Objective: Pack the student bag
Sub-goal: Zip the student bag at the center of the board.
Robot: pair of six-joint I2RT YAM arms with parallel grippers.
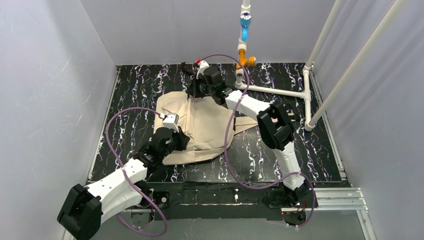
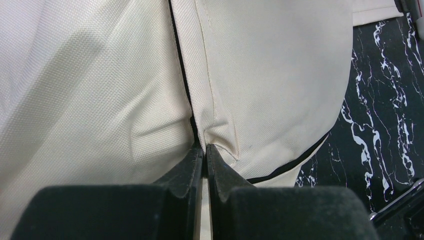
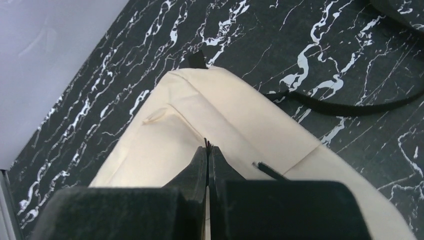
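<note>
The student bag lies flat in the middle of the black marbled table; it is beige fabric with dark zip lines. My left gripper rests on its near left part. In the left wrist view that gripper is shut right at a dark zip seam of the bag, and the cloth puckers toward the tips. My right gripper is at the bag's far top edge. In the right wrist view it is shut on a thin black tab over the bag; the tab's frayed end pokes out past the tips.
A white pipe frame stands at the back right, with a blue and orange fitting hanging above it. A black strap trails over the table beside the bag. A second black tab sticks out near the right fingers. Grey walls close in both sides.
</note>
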